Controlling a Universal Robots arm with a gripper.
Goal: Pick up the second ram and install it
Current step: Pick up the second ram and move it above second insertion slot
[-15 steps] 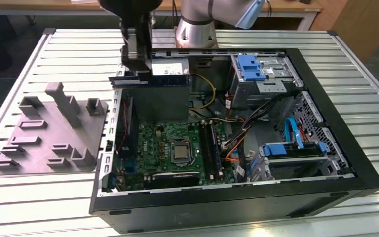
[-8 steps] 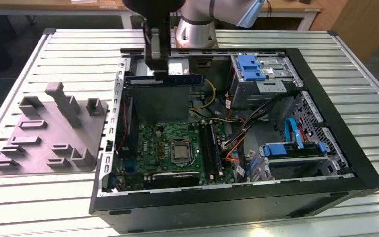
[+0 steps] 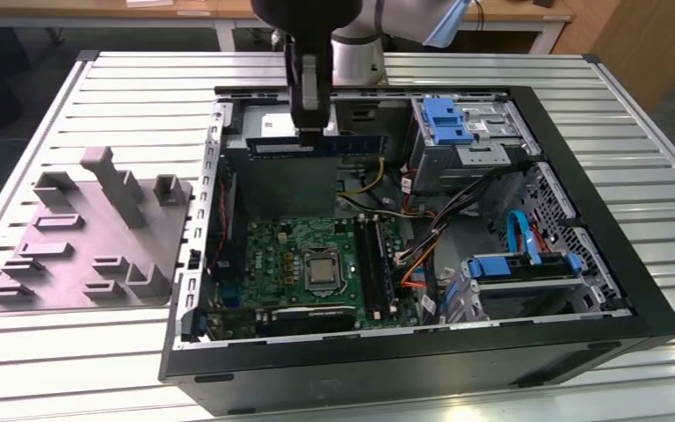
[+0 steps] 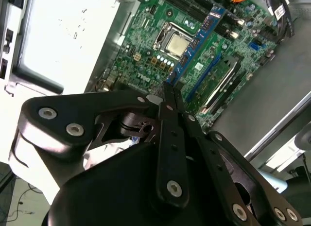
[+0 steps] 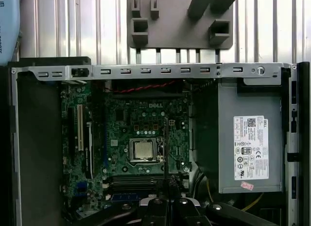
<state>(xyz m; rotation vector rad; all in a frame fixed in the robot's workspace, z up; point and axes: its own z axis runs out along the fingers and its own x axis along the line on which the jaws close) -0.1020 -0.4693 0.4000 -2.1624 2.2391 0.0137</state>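
The second ram (image 3: 344, 145) is a thin bluish stick held level high over the open computer case (image 3: 572, 176), near its back wall. My gripper (image 3: 310, 134) is shut on the stick near its middle. In the second wrist view the fingers (image 4: 171, 114) pinch the ram (image 4: 197, 43), which reaches out over the motherboard (image 4: 146, 46). In the first wrist view the ram (image 5: 165, 148) shows edge-on as a thin line above the gripper (image 5: 167, 192). The long black memory slots (image 3: 373, 259) lie beside the processor socket (image 3: 320, 272), well below the stick.
A grey fixture plate (image 3: 91, 237) with upright blocks lies on the slatted table at the exterior view's left. Inside the case are a grey power supply (image 5: 248, 148), blue drive brackets (image 3: 449, 119), a blue cable (image 3: 523, 233) and orange wires (image 3: 414, 268).
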